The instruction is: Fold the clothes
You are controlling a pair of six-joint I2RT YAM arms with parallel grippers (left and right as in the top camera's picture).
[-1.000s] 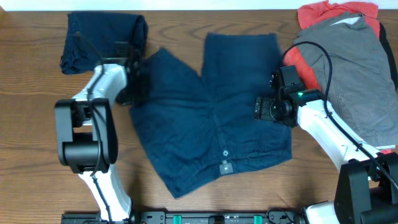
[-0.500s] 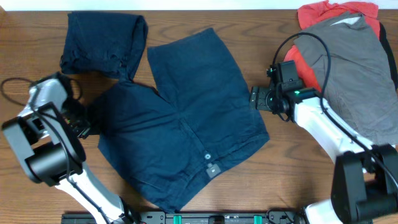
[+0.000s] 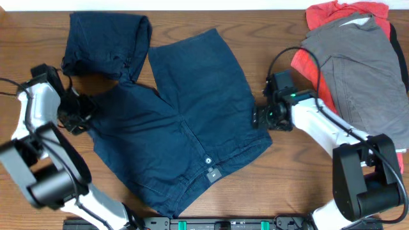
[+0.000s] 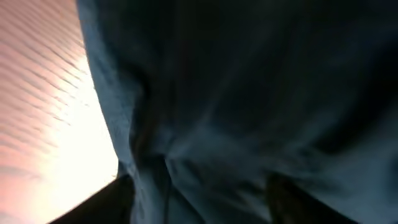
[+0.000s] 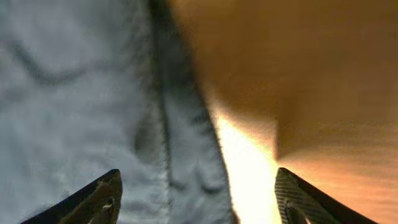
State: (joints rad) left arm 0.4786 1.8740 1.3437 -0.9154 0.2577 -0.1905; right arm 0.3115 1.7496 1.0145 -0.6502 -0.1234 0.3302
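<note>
Dark navy shorts (image 3: 185, 121) lie spread at an angle mid-table, button and waistband toward the front. My left gripper (image 3: 75, 115) sits at their left edge. In the left wrist view the navy cloth (image 4: 249, 93) fills most of the frame, and the left gripper (image 4: 196, 202) has its fingers apart with cloth lying between them. My right gripper (image 3: 257, 118) is at the shorts' right edge. In its wrist view the right gripper (image 5: 199, 202) is open, straddling the stitched hem (image 5: 161, 124), with one finger over cloth and the other over bare wood.
A second navy garment (image 3: 105, 41) lies bunched at the back left, touching the shorts. A pile of grey clothing (image 3: 358, 70) over red clothing (image 3: 345, 13) fills the back right. Bare wooden table (image 3: 300, 185) shows at the front right.
The shorts were dragged left and turned by the left gripper, which has now opened its jaws. The right gripper followed left to the shorts' right edge and narrowed slightly.
</note>
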